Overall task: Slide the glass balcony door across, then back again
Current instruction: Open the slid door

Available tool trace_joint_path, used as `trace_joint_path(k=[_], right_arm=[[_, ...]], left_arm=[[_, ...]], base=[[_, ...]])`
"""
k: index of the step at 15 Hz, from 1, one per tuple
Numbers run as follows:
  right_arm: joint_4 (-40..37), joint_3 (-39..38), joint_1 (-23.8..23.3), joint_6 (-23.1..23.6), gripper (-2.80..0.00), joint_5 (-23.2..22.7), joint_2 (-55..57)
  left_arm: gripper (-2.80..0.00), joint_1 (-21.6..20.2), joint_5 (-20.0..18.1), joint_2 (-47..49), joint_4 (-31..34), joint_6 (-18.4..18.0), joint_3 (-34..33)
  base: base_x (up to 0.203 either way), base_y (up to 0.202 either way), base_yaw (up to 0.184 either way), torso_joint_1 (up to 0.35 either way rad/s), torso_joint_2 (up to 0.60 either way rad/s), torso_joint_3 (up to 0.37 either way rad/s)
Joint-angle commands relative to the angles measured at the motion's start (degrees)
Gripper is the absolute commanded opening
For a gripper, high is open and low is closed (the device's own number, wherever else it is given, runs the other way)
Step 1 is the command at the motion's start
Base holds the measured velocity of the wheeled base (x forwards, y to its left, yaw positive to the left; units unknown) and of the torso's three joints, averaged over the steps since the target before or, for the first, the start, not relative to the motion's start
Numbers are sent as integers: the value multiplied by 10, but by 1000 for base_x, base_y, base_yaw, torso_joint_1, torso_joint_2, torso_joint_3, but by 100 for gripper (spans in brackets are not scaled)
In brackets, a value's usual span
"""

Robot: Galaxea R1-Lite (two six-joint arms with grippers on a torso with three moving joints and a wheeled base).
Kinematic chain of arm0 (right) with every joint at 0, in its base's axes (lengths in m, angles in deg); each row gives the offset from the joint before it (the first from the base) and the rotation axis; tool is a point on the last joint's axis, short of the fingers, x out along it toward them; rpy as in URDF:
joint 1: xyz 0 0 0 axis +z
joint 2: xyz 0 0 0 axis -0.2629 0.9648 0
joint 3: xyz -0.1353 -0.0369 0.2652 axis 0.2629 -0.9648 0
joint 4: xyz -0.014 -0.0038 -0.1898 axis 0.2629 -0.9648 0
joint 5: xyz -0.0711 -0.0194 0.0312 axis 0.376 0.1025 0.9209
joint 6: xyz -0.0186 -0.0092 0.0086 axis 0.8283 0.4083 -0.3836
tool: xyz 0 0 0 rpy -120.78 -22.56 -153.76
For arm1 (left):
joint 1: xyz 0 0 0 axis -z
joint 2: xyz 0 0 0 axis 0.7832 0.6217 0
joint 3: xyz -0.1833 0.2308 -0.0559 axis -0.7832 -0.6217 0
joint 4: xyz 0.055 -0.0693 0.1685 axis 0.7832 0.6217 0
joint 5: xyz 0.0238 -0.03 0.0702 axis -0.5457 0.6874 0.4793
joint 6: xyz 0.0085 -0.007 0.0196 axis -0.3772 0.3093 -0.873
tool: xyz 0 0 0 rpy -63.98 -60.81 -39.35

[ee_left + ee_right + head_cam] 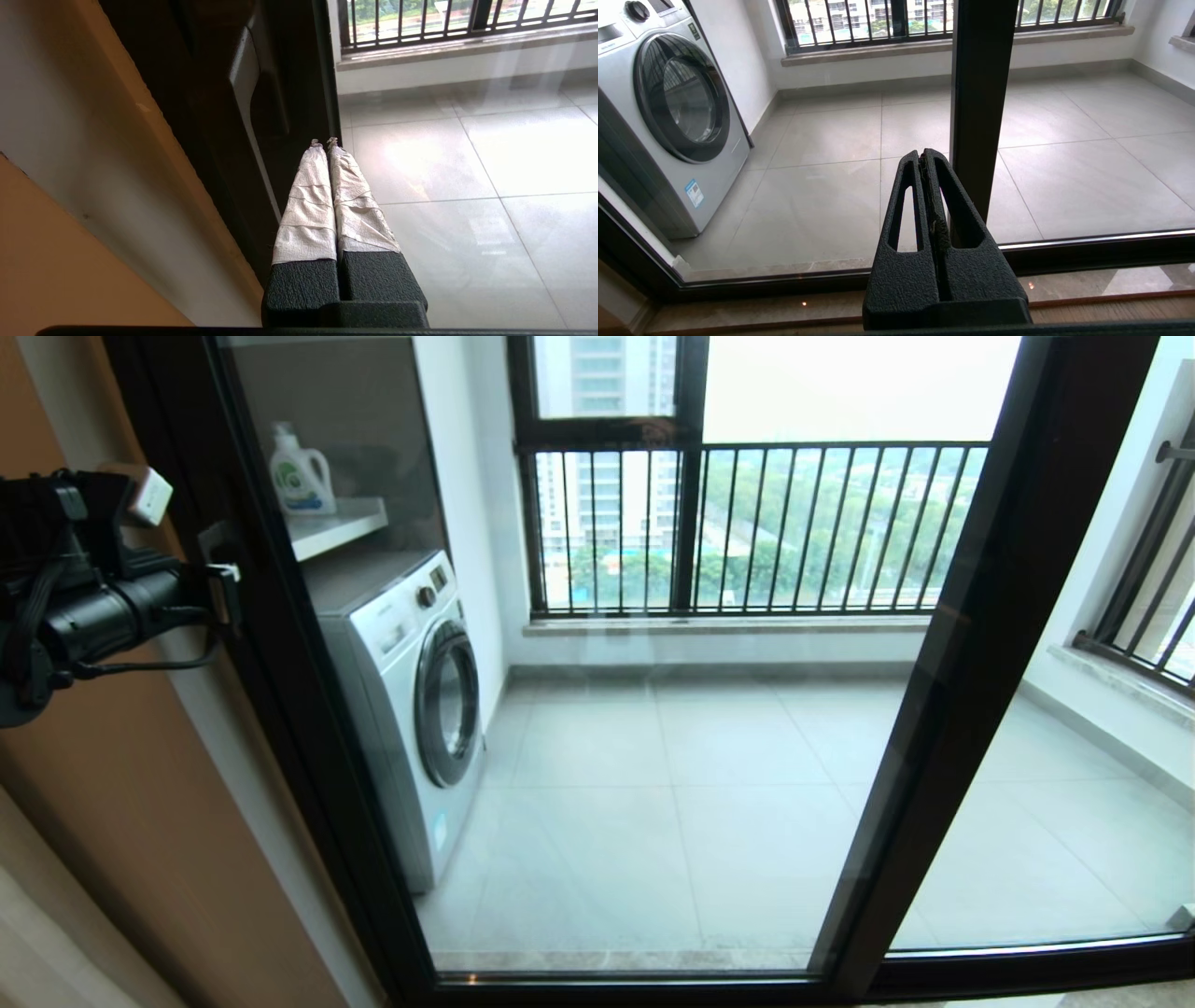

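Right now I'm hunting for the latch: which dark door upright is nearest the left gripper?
The far-left upright of the glass balcony door, beside the washing machine; the left gripper sits against its latch handle.

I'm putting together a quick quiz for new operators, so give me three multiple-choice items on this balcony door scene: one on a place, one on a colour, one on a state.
1. Where is the left hand?
A. At the door's left upright, by the latch handle
B. On the washing machine
C. At the railing

2. What colour is the cap of the detergent bottle?
A. Red
B. White
C. Black

3. How are the right hand's fingers?
A. Wide apart
B. Shut on a cloth
C. Shut, holding nothing

Key: 1 A, its tips sit beside the latch handle on the glass balcony door. 2 B, the white bottle has a white cap. 3 C, the fingers meet with nothing between.
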Motion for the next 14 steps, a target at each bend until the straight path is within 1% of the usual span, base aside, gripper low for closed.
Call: trace_joint_path(k=[1,3,6,10,14], right_arm=[[0,-7,0,0,-280,0,0],[0,-7,0,0,-280,0,0],[0,-7,0,0,-280,0,0],[0,-7,0,0,-280,0,0],[0,-7,0,0,-280,0,0]], left_arm=[[-280,0,-3,-19,-1,7,0],[-280,-13,-5,-20,-1,7,1],[-280,-48,-38,-22,-1,7,3],[-280,-64,-39,9,-2,7,16],[-280,-67,-35,67,-2,7,73]], base=[[0,0,0,0,0,0],[0,0,0,0,0,0],[0,0,0,0,0,0],[0,0,0,0,0,0],[0,0,0,0,0,0]])
